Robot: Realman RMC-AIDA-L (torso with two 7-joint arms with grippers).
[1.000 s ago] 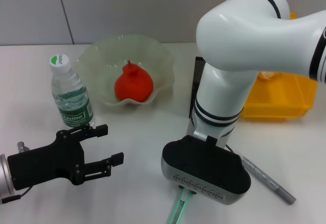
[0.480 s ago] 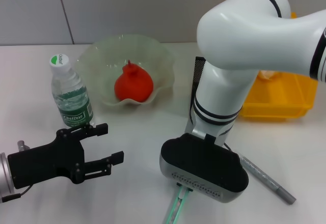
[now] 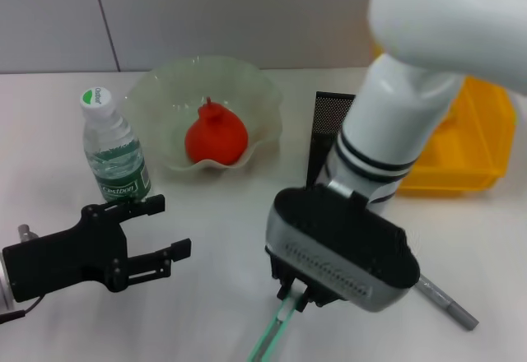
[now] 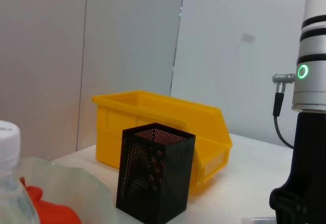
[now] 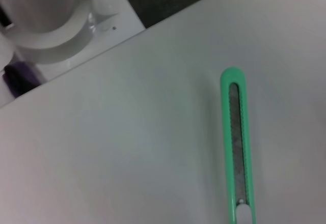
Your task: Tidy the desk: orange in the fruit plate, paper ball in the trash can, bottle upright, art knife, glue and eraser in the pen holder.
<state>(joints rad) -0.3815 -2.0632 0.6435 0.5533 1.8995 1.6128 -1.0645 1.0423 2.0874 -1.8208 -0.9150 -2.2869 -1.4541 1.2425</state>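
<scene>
My right gripper [image 3: 293, 291] is shut on the upper end of the green and white art knife [image 3: 273, 335], which slants down towards the front edge; the knife also shows in the right wrist view [image 5: 237, 142] over bare table. My left gripper [image 3: 170, 226] is open and empty at the front left. The orange [image 3: 216, 136] lies in the fruit plate [image 3: 156, 90]. The bottle [image 3: 115, 152] stands upright left of the plate. The pen holder [image 3: 329, 127] is partly hidden behind my right arm. The glue [image 3: 445, 300] lies at the right front. The trash can [image 3: 473, 144] is at the right back. Paper ball and eraser are out of view.
The left wrist view shows the pen holder [image 4: 155, 175] in front of the trash can [image 4: 163, 122], with the bottle cap [image 4: 7, 137], plate rim [image 4: 71, 183] and orange [image 4: 48, 211] close by. My right arm [image 3: 395, 140] blocks the table's middle right.
My right arm has risen and swung right, uncovering more of the pen holder. The knife has tilted further left with the gripper. My left gripper has drifted slightly left.
</scene>
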